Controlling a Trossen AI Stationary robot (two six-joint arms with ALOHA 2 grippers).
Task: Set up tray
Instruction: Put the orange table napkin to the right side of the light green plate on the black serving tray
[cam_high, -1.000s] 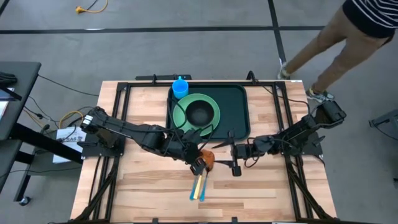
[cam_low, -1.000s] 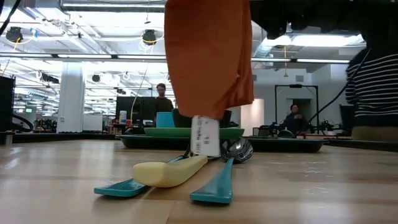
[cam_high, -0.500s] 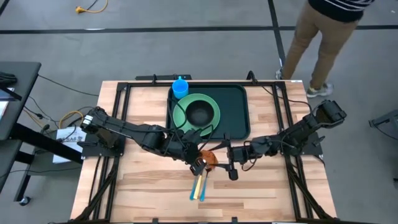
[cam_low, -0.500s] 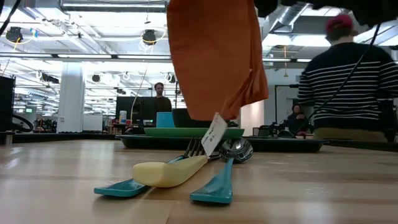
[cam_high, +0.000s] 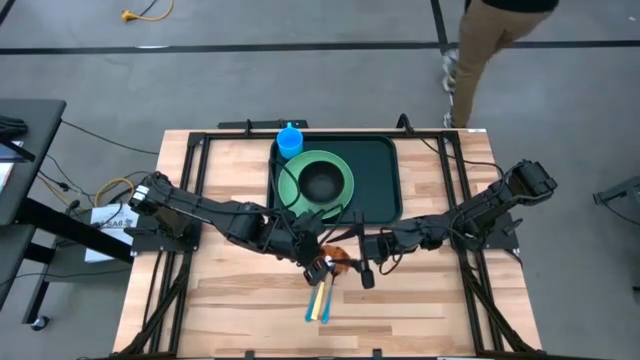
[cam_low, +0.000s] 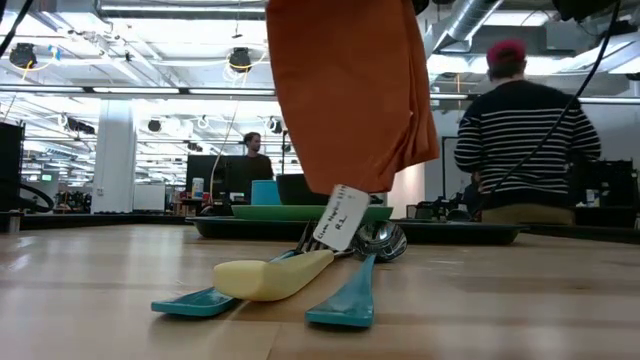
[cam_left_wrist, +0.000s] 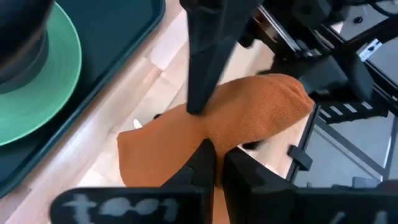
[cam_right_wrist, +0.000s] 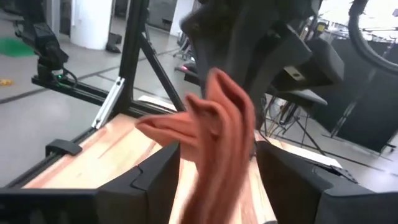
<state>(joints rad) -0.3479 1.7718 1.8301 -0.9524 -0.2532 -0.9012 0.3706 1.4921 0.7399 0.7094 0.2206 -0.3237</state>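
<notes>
An orange cloth napkin (cam_low: 350, 90) with a white tag (cam_low: 338, 218) hangs from my left gripper (cam_high: 322, 262), which is shut on it near the table's middle. My right gripper (cam_high: 354, 260) is open just to its right. Its fingers stand on either side of the napkin (cam_right_wrist: 217, 124). Below the napkin, teal-handled and yellow-handled cutlery (cam_low: 280, 278) lies flat on the wood. The dark green tray (cam_high: 380, 180) lies at the far middle. It carries a light-green plate (cam_high: 300, 190), a black bowl (cam_high: 320, 182) and a blue cup (cam_high: 289, 141). My left gripper pinches a gathered part of the orange napkin (cam_left_wrist: 208, 140) between its two shut fingers, coming from above. The napkin is lifted clear and hangs slack below the fingers, its tag just above the cutlery. My right gripper has one dark finger (cam_left_wrist: 205, 56) close against the napkin; I cannot tell whether it touches.
Bare wood (cam_high: 230, 300) lies on the near left and near right of the table. A person in a striped top (cam_low: 525, 130) stands beyond the far right edge. Black frame rails (cam_high: 190, 180) run along both sides of the table.
My right gripper has moved toward the table's left, up to the hanging napkin, so that its open fingers now straddle the cloth. The napkin's lower edge and tag have swung a little sideways. The person has walked away past the far right corner.
</notes>
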